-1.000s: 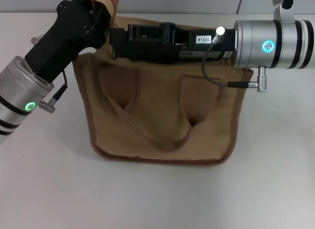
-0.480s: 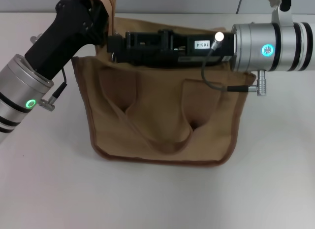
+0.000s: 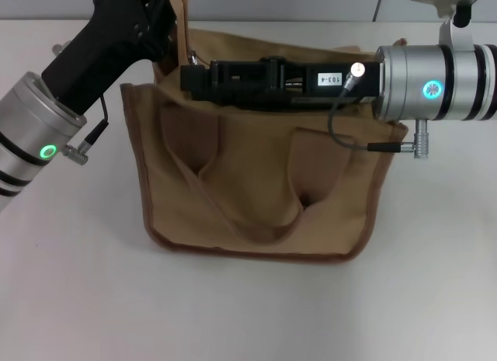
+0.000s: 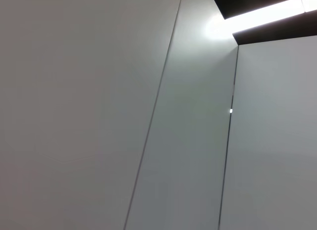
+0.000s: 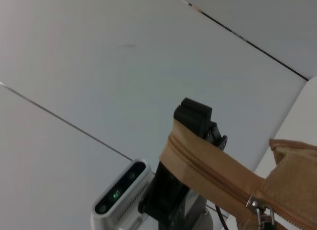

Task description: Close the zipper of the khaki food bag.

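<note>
The head view is bright and even, lit from above, and the white table [image 3: 248, 314] gives back a soft light, with only a faint shadow close under the khaki food bag [image 3: 256, 190] and darker folds on its near face. The silver barrel of the right arm [image 3: 435, 89] carries small highlights, and this view is sharp with no visible bending at the edges. In the left wrist view a ceiling light strip [image 4: 267, 10] glares strongly and fades over the grey wall panels [image 4: 99, 116], while the right wrist view is softly lit and the zipper [image 5: 218, 178] stays in focus.
</note>
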`<action>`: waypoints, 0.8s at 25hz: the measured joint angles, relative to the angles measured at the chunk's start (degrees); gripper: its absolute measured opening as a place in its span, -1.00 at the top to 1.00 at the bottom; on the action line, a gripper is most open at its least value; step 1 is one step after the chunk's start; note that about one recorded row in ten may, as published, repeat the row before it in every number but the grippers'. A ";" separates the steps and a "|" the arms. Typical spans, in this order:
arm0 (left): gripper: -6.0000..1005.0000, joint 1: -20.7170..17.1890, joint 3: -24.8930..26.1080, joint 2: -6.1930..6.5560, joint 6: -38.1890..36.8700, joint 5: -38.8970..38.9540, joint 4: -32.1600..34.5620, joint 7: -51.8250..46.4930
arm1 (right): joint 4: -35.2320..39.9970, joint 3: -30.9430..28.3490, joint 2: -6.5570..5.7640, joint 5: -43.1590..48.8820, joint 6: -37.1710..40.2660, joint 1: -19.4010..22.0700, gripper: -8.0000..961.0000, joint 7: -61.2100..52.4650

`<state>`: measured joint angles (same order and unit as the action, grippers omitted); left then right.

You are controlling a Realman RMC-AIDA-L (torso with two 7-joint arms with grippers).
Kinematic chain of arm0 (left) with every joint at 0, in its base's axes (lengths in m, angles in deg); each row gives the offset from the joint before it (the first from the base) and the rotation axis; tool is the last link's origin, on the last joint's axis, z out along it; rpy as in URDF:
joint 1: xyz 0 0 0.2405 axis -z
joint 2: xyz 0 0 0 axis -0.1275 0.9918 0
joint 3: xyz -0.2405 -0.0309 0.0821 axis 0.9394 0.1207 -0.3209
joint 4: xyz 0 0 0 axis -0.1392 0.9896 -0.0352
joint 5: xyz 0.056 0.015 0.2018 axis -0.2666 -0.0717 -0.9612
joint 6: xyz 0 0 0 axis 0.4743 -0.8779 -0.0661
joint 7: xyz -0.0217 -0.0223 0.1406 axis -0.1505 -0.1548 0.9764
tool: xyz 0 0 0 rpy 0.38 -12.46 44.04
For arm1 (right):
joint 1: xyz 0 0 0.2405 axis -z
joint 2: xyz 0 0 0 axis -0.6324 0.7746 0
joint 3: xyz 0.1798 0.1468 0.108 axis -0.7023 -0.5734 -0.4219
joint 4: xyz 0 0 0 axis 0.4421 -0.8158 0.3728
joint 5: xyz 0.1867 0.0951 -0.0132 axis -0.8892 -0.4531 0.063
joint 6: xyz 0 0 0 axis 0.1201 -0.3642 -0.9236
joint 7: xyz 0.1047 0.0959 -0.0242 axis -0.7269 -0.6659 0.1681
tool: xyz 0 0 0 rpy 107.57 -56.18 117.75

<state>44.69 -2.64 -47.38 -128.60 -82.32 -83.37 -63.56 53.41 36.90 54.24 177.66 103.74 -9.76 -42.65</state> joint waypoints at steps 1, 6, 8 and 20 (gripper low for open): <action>0.95 0.24 -0.14 -0.01 -0.11 -0.08 0.39 -0.69 | -0.02 0.01 -0.01 -0.01 0.09 0.17 -0.58 0.64; 0.95 1.34 -0.84 -0.09 -0.74 -0.20 1.20 -2.45 | 0.19 0.00 -0.03 -0.02 0.48 0.68 -0.58 3.96; 0.94 1.82 -1.13 -0.08 -1.19 -0.21 1.25 -2.89 | 0.21 0.00 -0.02 -0.02 0.58 0.68 -0.58 5.46; 0.94 3.00 -2.13 -0.03 -2.08 -0.21 2.09 -3.80 | 0.37 -0.46 0.20 -0.17 0.58 4.20 -0.58 16.79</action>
<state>47.69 -4.77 -47.40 -130.68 -82.53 -81.28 -67.36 53.78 36.44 54.45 177.49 104.32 -5.57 -25.86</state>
